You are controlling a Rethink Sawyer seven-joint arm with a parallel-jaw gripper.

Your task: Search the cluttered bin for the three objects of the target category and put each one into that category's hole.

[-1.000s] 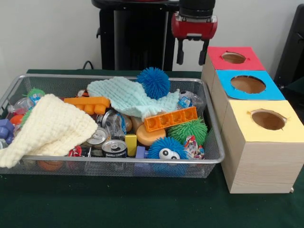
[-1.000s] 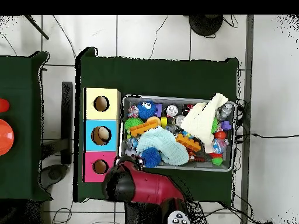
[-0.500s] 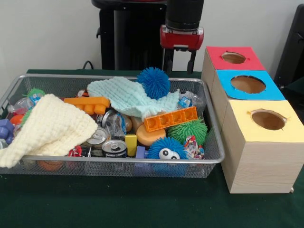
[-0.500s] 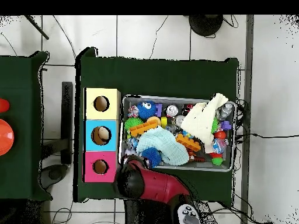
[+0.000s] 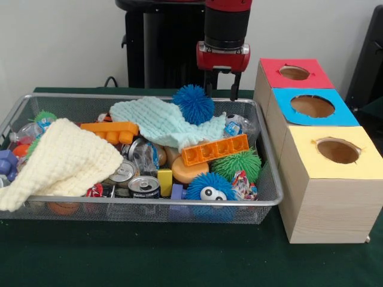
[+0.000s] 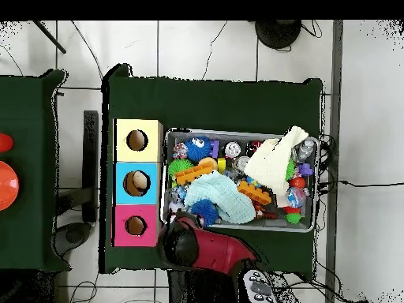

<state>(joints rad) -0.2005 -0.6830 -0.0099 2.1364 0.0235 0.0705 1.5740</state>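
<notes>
The bin (image 5: 149,202) is a silver wire mesh basket full of clutter; it also shows in the overhead view (image 6: 237,132). My gripper (image 5: 221,84) hangs open and empty above the bin's far rim, just right of a blue spiky ball (image 5: 193,103). In the overhead view the red arm (image 6: 201,248) covers the gripper. Three wooden boxes with holes stand beside the bin: red top (image 5: 316,76), blue top (image 5: 342,116), yellow top (image 5: 311,164). In the overhead view a tan thing lies inside the blue box's hole (image 6: 140,182).
In the bin lie a mint cloth (image 5: 158,122), a cream cloth (image 5: 63,161), two orange bricks (image 5: 215,149), a green spiky ball (image 5: 237,163), a blue spiky ball with eyes (image 5: 209,186), cans (image 5: 143,186) and a yellow block (image 5: 164,179).
My gripper has moved from beside the red box leftward in the front view and lower, to the bin's far rim. It stays open and empty.
</notes>
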